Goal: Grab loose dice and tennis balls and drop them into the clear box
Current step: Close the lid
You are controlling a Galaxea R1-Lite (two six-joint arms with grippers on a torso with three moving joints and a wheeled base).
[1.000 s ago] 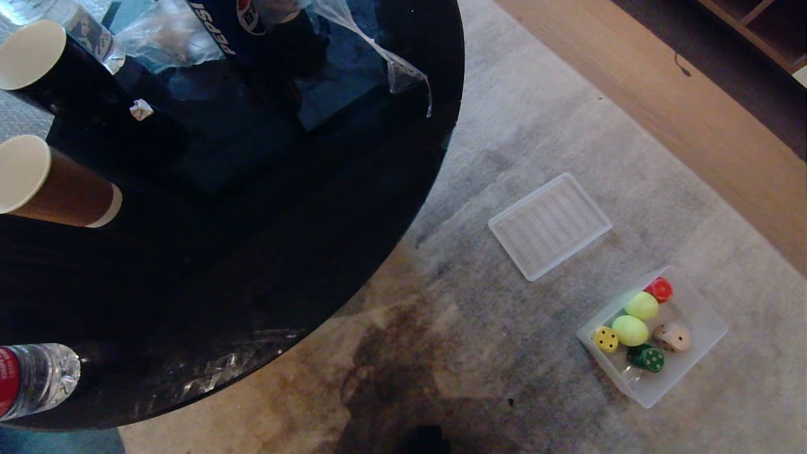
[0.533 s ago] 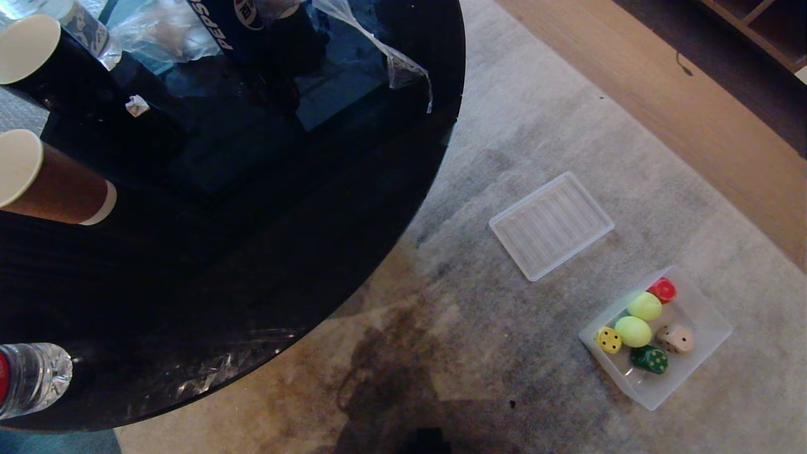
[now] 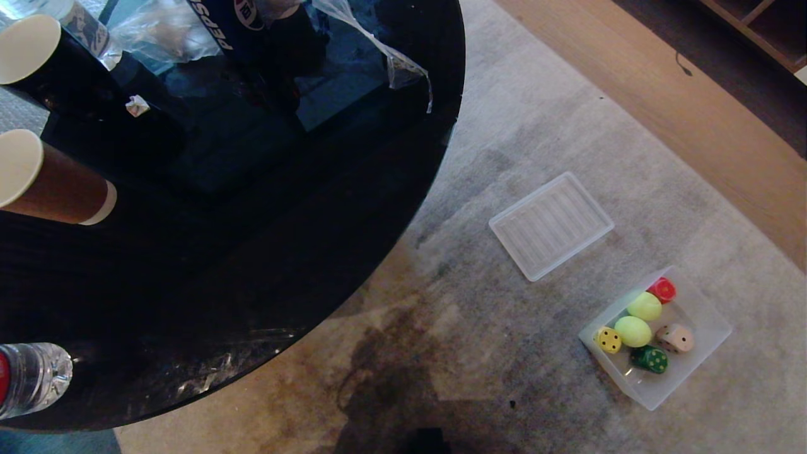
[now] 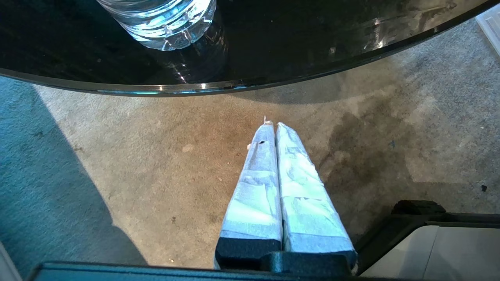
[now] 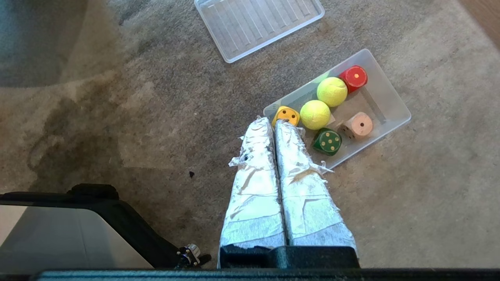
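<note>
Translucent plastic, clear box (image 3: pixel 706 353): on the carpet (image 3: pixel 504 353) at the robot's front right, well apart from the round black table (image 3: pixel 252 284). Contents: yellow die (image 3: pixel 608 340) in the near-left corner, two tennis balls (image 3: pixel 633 331) side by side along one long wall, red die (image 3: pixel 662 290) at the far end, beige die (image 3: pixel 674 338) and dark green die (image 3: pixel 649 359) along the other wall. No dice or balls on the carpet in view.
Ribbed lid (image 3: pixel 550 225): flat on the carpet, near the box, apart from it, between box and table edge.
Carpet: grey-beige, dark stain in front of the table's curved rim; open floor around the box; wood flooring (image 3: pixel 693 126) beyond.
Table load: paper cups (image 3: pixel 38 183), water bottle (image 3: pixel 31 378).
Left gripper (image 4: pixel 275 127): fingers pressed together, empty, over carpet before the table rim.
Right gripper (image 5: pixel 273 124): clenched, empty, above the carpet, its tips seen against the box's corner by the yellow die.
</note>
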